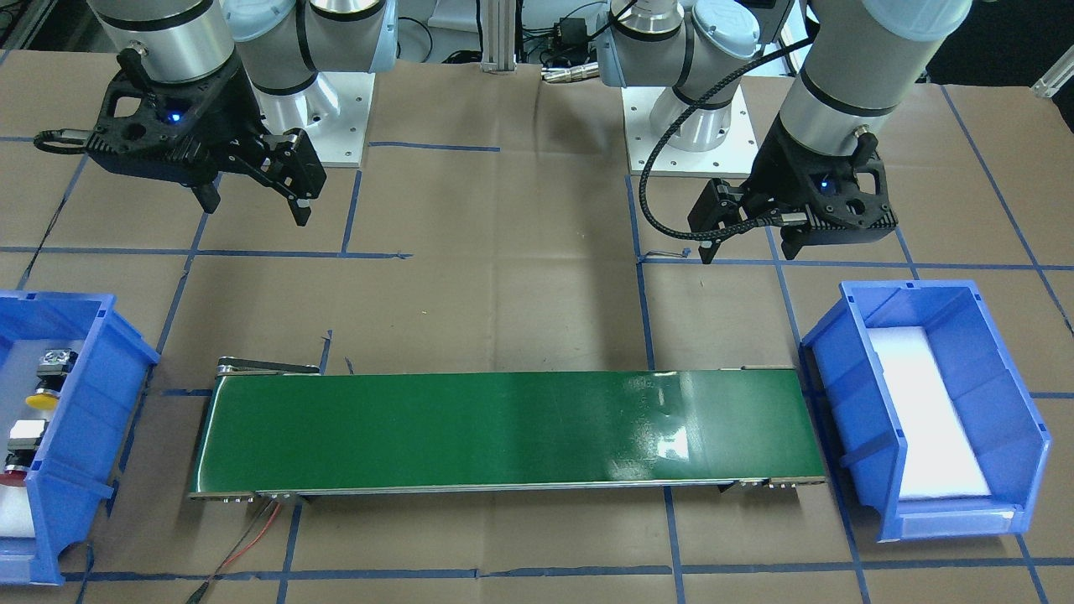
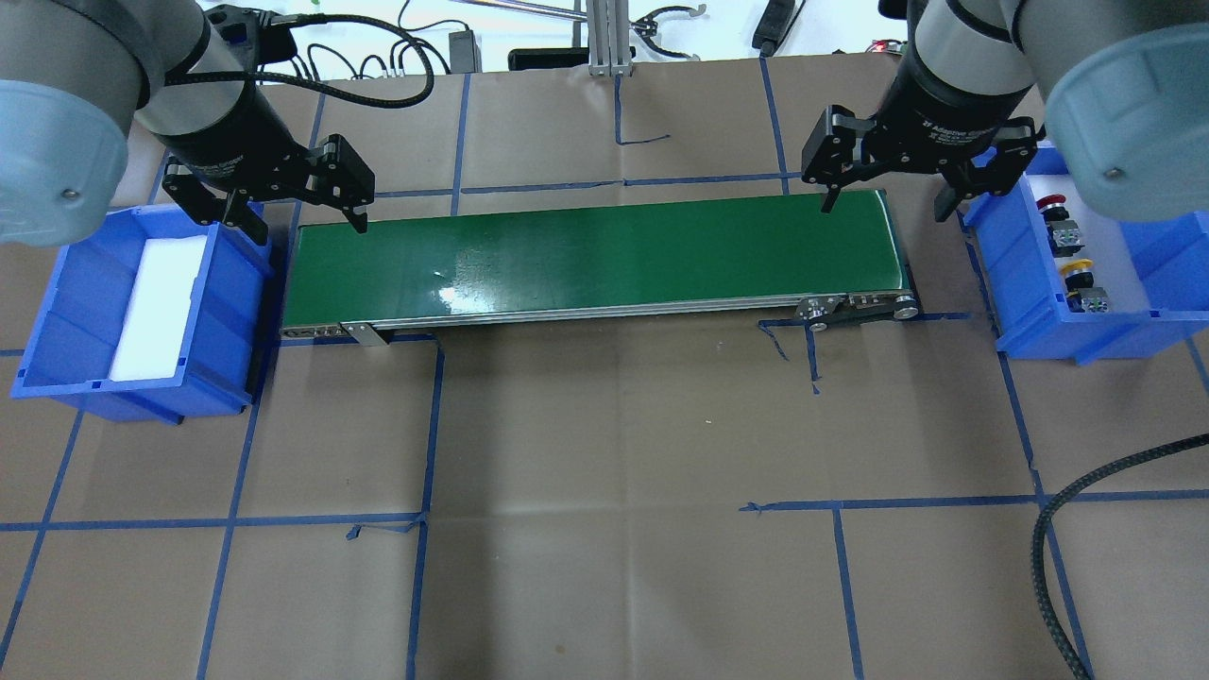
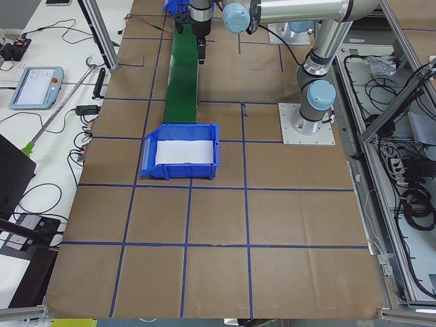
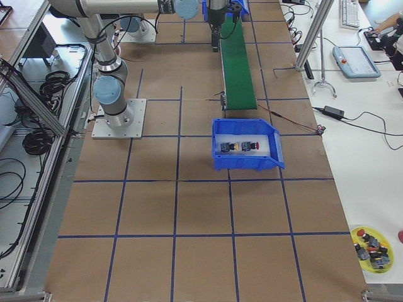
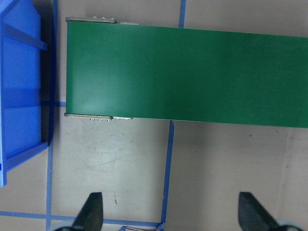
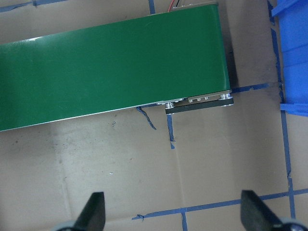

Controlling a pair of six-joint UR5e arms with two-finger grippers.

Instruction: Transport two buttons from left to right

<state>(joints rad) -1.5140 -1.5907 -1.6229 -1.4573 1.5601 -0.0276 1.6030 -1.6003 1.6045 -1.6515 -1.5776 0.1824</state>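
Observation:
The yellow-capped button [image 2: 1077, 268] and the red-capped button [image 2: 1050, 202] lie in the blue bin [image 2: 1015, 283] at the belt's end on my right side. They also show in the front view, yellow [image 1: 42, 400] and red [image 1: 12, 475], and in the exterior right view [image 4: 238, 146]. My right gripper [image 2: 885, 210] is open and empty, above that end of the green conveyor belt [image 2: 586, 260], beside the bin. My left gripper [image 2: 295, 227] is open and empty over the belt's other end. Both wrist views show wide-apart fingertips [image 5: 91, 214] [image 6: 94, 211] above brown table.
A second blue bin [image 2: 227, 312] with a white foam pad and nothing else stands at the belt's left end. Blue tape lines cross the brown table. A black cable [image 2: 1048, 548] loops at the near right. A yellow dish [image 4: 373, 244] with spare buttons sits far off.

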